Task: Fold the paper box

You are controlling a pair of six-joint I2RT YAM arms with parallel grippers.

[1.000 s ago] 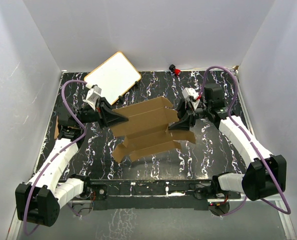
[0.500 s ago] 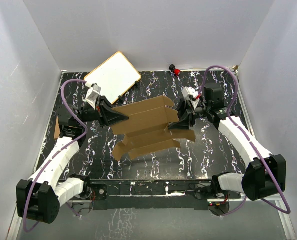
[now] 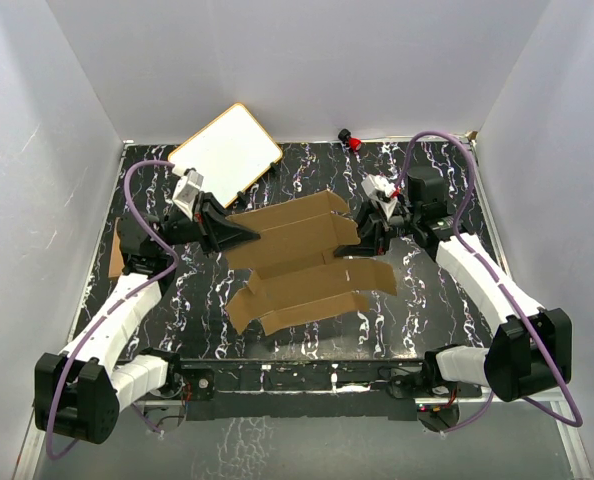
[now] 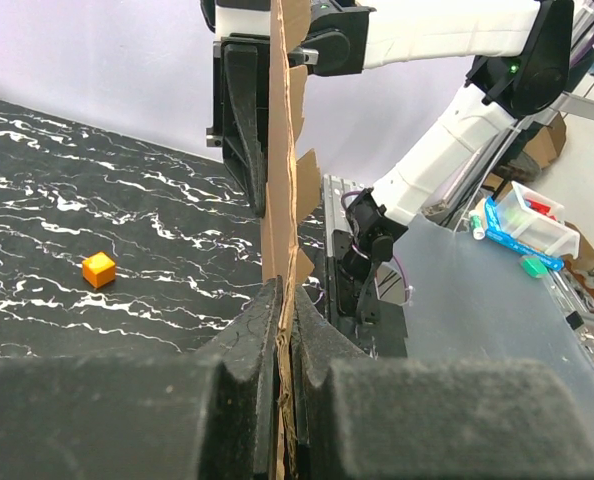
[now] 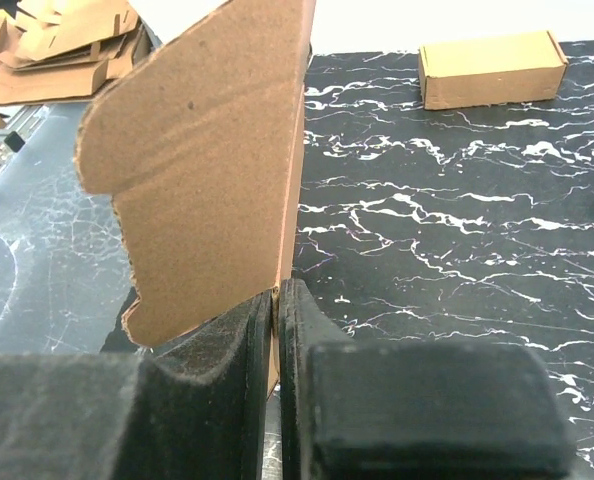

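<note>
**Two-arm hold on one sheet.** One paper box [image 3: 307,262], a flat brown cardboard die-cut sheet with several flaps and tabs, is unfolded over the middle of the black, white-veined desk [image 3: 427,310]. It spans the gap between the two grippers.

The left gripper [image 3: 249,236] is clamped on the sheet's left edge. In the left wrist view its two pads press the cardboard [image 4: 282,150] from either side, with no gap showing. The right gripper [image 3: 349,247] is clamped on the sheet's right edge. In the right wrist view its pads likewise close flat on a rounded flap [image 5: 217,170]. The sheet's near flaps reach towards the desk's near edge.

Other items, one of each:
- A white board with a tan rim [image 3: 227,150] lies at the far left corner.
- A small red-and-black object [image 3: 353,140] sits at the far edge.
- A small oblong brown carton [image 5: 492,68] is on the desk.
- An orange cube [image 4: 99,269] rests apart from the sheet.
</note>
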